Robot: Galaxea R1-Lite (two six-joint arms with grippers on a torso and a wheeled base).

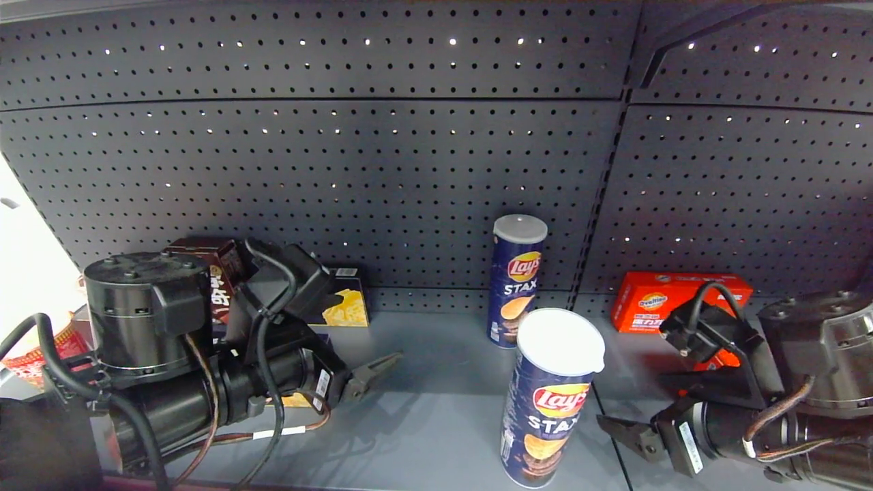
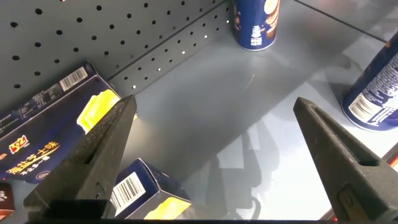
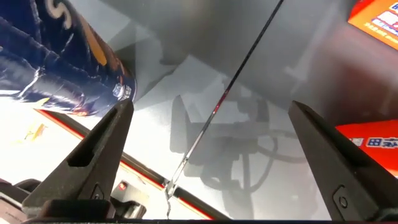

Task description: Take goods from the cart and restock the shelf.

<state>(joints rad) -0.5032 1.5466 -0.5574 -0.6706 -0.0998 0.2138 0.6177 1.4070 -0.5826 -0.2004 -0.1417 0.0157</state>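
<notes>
Two blue chip cans stand on the grey shelf [image 1: 423, 409]: one at the back [image 1: 518, 279], one near the front edge [image 1: 549, 402]. My left gripper [image 1: 374, 374] hovers low over the shelf, left of the front can, open and empty; in the left wrist view it [image 2: 214, 106] spans bare shelf, with the back can [image 2: 255, 25] and the front can [image 2: 376, 87] beyond. My right gripper [image 1: 624, 433] is just right of the front can, open and empty. In the right wrist view it [image 3: 211, 107] has that can [image 3: 62, 62] beside one finger.
A pegboard wall [image 1: 382, 170] backs the shelf. Dark blue boxes with yellow print [image 1: 341, 303] [image 2: 56, 130] [image 2: 149, 193] and a brown box [image 1: 218, 273] sit at the back left. An orange box [image 1: 675, 300] [image 3: 376, 18] lies at the back right. A shelf seam [image 3: 224, 99] runs under the right gripper.
</notes>
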